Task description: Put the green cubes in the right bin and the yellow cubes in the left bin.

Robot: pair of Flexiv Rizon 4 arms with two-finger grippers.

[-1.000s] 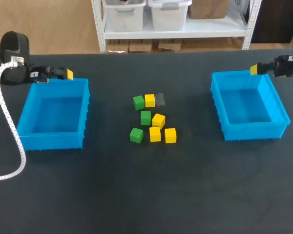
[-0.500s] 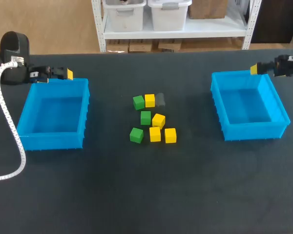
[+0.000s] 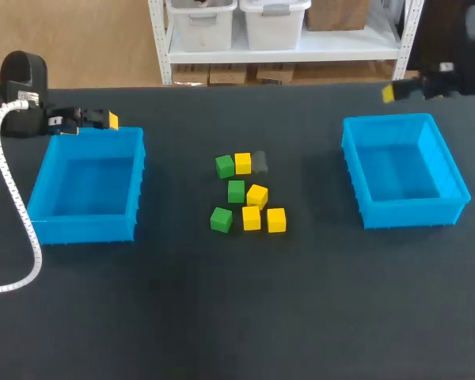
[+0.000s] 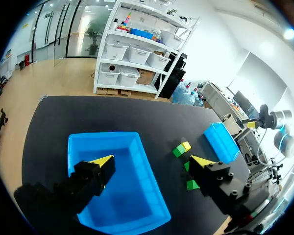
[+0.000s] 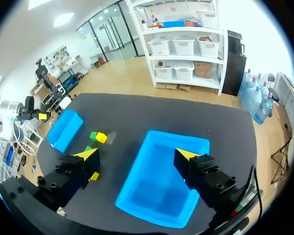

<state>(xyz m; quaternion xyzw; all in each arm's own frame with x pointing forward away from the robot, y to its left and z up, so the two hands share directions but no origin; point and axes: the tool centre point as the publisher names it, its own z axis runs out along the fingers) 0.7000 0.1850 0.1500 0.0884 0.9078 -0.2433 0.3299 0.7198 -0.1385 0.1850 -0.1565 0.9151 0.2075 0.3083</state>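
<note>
Black table [image 3: 237,317] – two blue bins stand on it with a cluster of cubes between them, well apart from both. The left bin [image 3: 83,228] is on the left arm's side and the right bin [image 3: 412,214] on the right arm's. All the cubes lie on the table. Three green cubes [image 3: 236,191] and four yellow cubes [image 3: 257,195] sit close together, some touching. A flat grey mark is just beside the rearmost yellow one.

The left gripper [image 3: 109,120] hangs at the back rim of the left bin. In its wrist view its fingers [image 4: 102,161] stand wide apart over that bin, gripping nothing, with the cubes ahead near one finger. A white cable [image 3: 16,214] runs from the left arm across the table beside the left bin.

The right gripper [image 3: 389,93] is blurred in the head view, beyond the right bin's back rim. Its wrist view shows its fingers [image 5: 186,155] spread wide over the right bin, gripping nothing – the cubes lie off beside one finger.
</note>
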